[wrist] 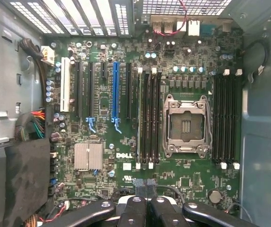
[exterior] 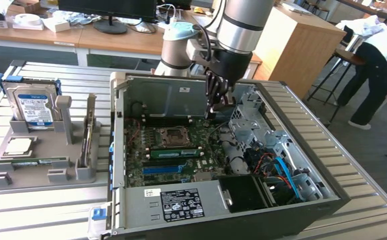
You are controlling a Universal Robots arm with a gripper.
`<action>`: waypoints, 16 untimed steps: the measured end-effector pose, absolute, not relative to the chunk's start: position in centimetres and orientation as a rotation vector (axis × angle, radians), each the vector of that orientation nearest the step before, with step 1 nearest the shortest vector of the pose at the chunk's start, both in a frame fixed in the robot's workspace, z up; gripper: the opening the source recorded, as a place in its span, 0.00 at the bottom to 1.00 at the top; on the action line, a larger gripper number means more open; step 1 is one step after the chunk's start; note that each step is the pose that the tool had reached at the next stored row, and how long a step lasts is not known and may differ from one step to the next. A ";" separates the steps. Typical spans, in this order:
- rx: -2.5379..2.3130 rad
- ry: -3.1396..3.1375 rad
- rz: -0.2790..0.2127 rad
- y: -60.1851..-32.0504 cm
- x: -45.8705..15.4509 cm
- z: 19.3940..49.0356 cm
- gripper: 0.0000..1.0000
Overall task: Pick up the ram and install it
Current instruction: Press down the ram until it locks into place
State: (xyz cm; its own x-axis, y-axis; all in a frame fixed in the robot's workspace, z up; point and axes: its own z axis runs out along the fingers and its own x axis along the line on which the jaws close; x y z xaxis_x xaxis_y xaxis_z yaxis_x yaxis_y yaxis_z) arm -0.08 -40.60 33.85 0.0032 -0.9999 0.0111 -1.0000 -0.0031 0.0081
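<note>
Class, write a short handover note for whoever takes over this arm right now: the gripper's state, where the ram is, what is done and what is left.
Gripper: shut and empty, hanging over the board inside the open computer case.
Ram: a green stick stands in a slot beside the processor socket.
A second green stick seems to lie in the grey tray on the exterior view's left.
Done: one stick looks fitted in the board.
Left: its seating cannot be confirmed from these views. The tray stick, if it is the job's, is untouched.

Bright even light, soft shadows, mild glare
</note>
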 end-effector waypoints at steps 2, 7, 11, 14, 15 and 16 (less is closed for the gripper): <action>2.215 -2.208 0.003 -40.6 -0.1 33.8 0.10; 2.215 -2.208 0.003 -40.6 -0.1 33.6 0.10; 2.215 -2.208 0.003 -40.6 -0.1 33.4 0.10; 2.215 -2.208 0.003 -40.6 -0.1 33.2 0.10; 2.215 -2.208 0.003 -40.6 -0.1 33.1 0.10; 2.215 -2.208 0.003 -40.6 -0.1 33.0 0.10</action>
State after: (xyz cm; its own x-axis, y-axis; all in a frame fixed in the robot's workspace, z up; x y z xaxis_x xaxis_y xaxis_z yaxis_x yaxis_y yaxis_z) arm -0.07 -40.60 32.97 0.0033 -0.9999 0.0111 -1.0000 -0.0032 0.0081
